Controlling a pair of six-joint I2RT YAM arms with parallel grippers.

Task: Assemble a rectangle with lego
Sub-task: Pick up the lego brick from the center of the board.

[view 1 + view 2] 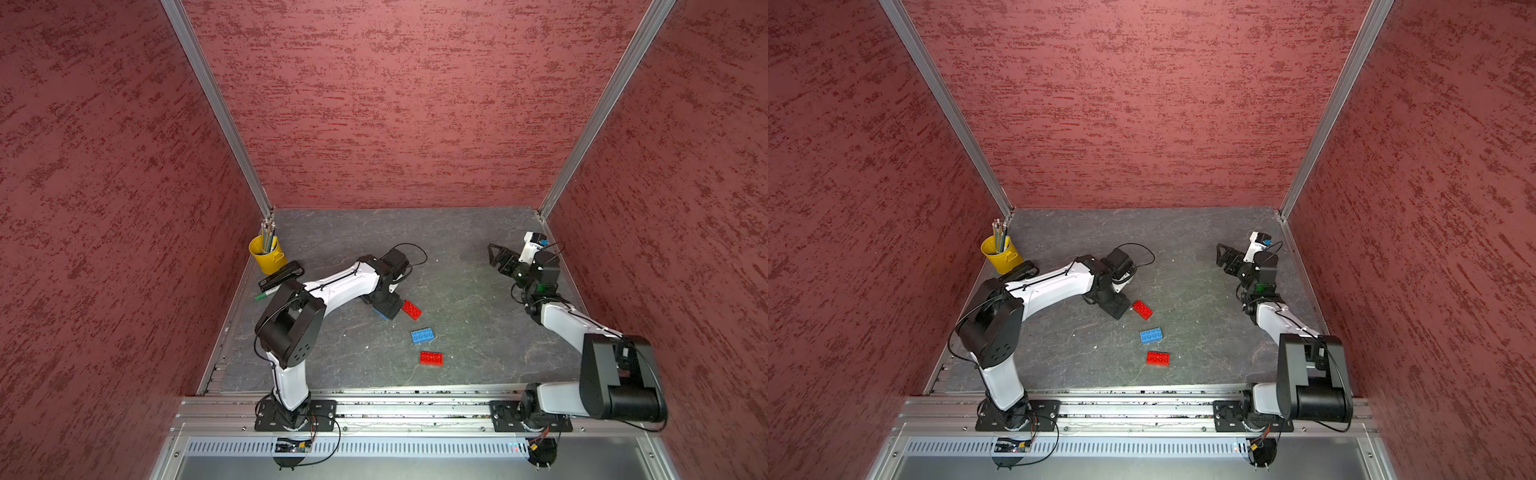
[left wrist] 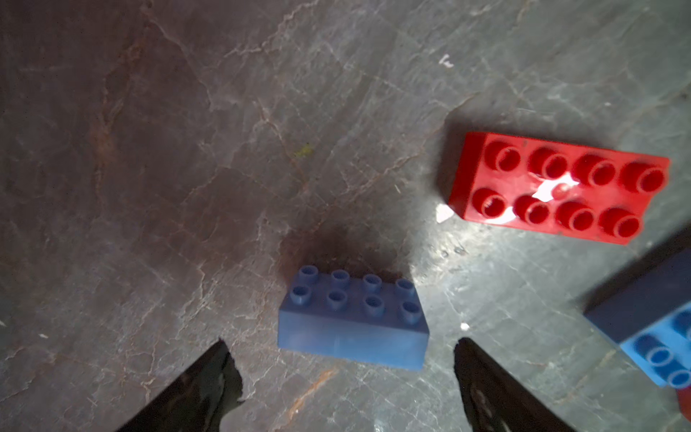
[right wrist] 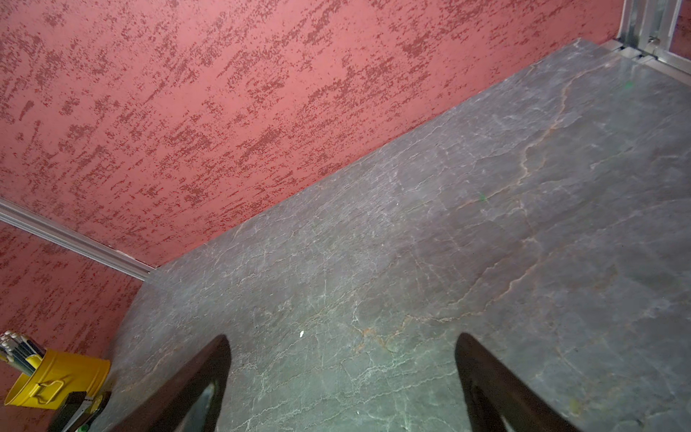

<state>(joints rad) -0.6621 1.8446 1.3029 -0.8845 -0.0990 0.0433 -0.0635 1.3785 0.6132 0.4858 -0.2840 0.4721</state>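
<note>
Down on the dark grey veined stone-look counter point(image 1: 478, 299), four loose bricks sit near ctr, studs up, none joined. Left end effector point(image 2: 343, 342) hangs low over the shaded blue studded plastic brick point(image 2: 353, 321). Its jaws are apart, black fingers point(image 2: 209, 385) either side w/ clear gaps, no contact that I can see. In a top view only a sliver of the shaded blue studded plastic brick point(image 1: 381, 313) peeks out from under the black wrist.

Just beside it, twd the right arm's side, lies the far red studded plastic brick point(image 1: 411, 309), set at an angle. Nearer the front comes the light blue studded plastic brick point(image 1: 422, 336), then the near red studded plastic brick point(image 1: 431, 358), each apart from the next.

Right end effector point(image 3: 343, 336) is held above the back-right part of the counter, well apart from the bricks. Jaws wide, nothing btw them, just bare stone pattern beyond.

Room: three matte red walls w/ darker flecked texture point(image 1: 395, 104) box the counter in, w/ silver aluminium posts point(image 1: 216, 104) at both back corners. Back-left corner has a yellow metal bucket point(image 1: 267, 255) w/ pencils point(image 1: 268, 232) standing in it. A black oblong gadget point(image 1: 280, 277) lies just beside it, can't tell what it is, w/ a green marker pen point(image 1: 264, 295) near that. Front edge: silver aluminium rail point(image 1: 415, 409) carrying both arm bases, w/ a slotted grey strip point(image 1: 415, 448) below.
</note>
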